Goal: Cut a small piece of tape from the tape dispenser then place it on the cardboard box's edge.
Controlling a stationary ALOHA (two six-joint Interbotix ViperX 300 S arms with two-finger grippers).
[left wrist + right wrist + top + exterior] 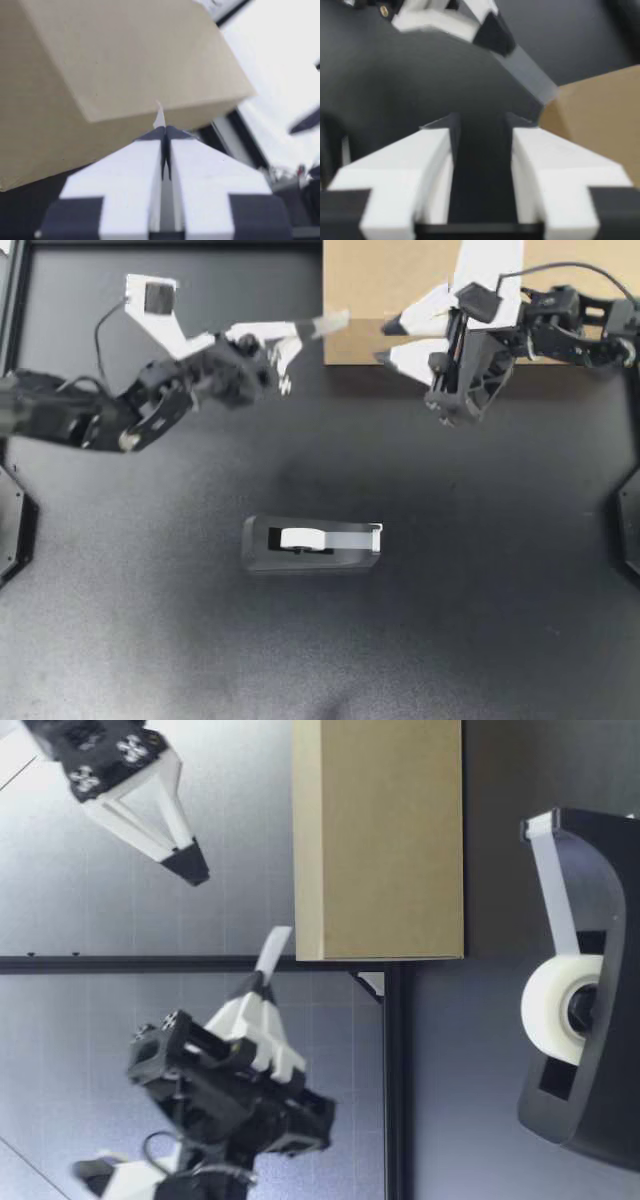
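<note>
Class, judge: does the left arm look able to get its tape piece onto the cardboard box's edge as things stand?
Probably yes: the left gripper, shut on the tape piece, is by a corner of the cardboard box, and the open right gripper is close by.

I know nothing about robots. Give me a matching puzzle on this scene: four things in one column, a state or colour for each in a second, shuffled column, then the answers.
Things:
1. left gripper
2. right gripper
3. dispenser
4. box

States:
A. brown, close to both grippers
B. open, holding nothing
C. black, well apart from both arms
D. shut on a tape piece

Pairs: 1-D, 2-B, 3-C, 4-A.
</note>
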